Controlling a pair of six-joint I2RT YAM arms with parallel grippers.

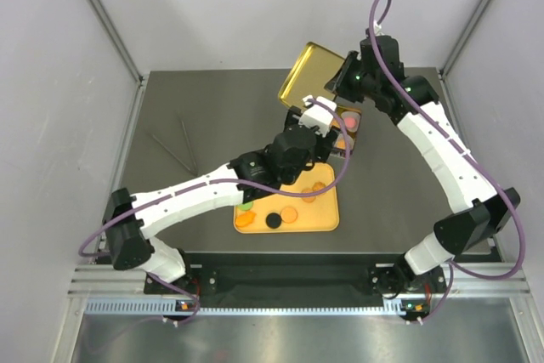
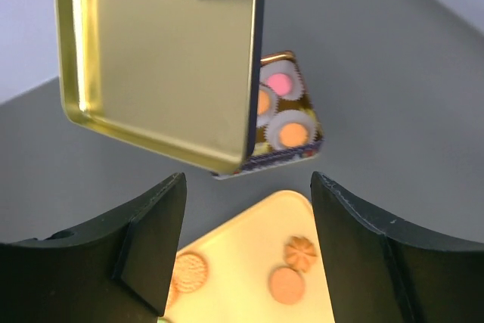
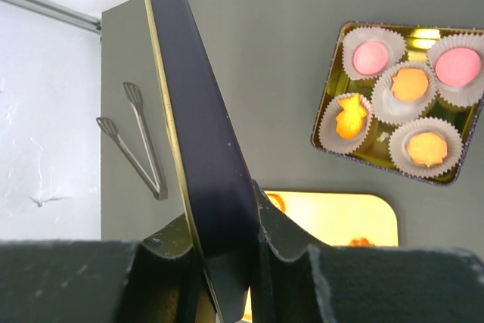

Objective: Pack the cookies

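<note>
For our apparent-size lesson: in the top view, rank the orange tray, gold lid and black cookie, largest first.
1. orange tray
2. gold lid, tilted and partly hidden, so unsure
3. black cookie, clearly smallest

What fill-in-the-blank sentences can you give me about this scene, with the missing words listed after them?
1. The right hand is shut on the gold lid, while the left hand is ____.
2. The tin holds ____ paper cups.
3. In it, two cookies are ____ and three are orange.
4. The tongs lie on the table, held by ____ hand.
Missing words: open, five, pink, neither.
</note>
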